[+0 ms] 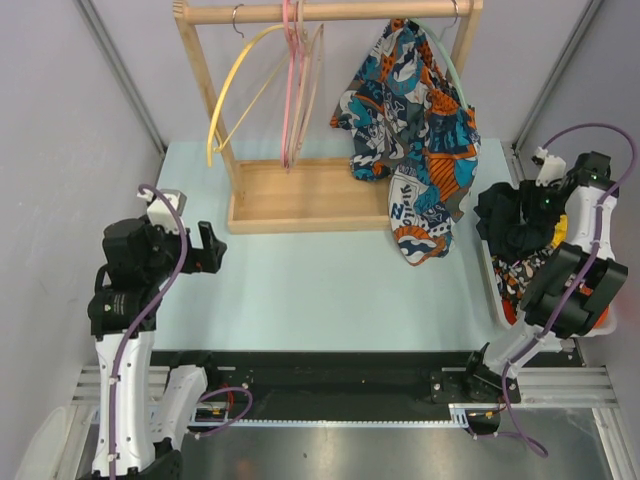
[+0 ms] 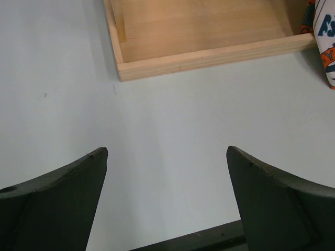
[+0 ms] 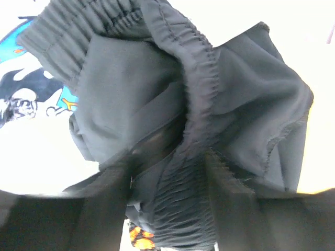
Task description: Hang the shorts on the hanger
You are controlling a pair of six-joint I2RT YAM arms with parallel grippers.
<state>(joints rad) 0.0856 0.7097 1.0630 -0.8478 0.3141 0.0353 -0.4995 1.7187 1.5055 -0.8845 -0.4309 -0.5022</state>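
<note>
Dark shorts [image 1: 510, 215] bunched in the white bin [image 1: 495, 300] on the right.
Right gripper [image 3: 167, 167] around the waistband [image 3: 193, 78]; cannot tell if squeezing. Left gripper [image 2: 166, 151] wide open over the table [image 2: 172, 104]. Tan hanger [image 1: 316, 80] up on the rack [image 1: 350, 12].

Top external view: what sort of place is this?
Probably a lab test cell for clothes handling: plain grey walls enclose a pale table, with a small wooden clothes rack and a laundry bin.

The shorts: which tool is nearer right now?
Right. The right tool straddles the shorts at the right edge of the table; the left tool hangs open over its bare left side.
</note>
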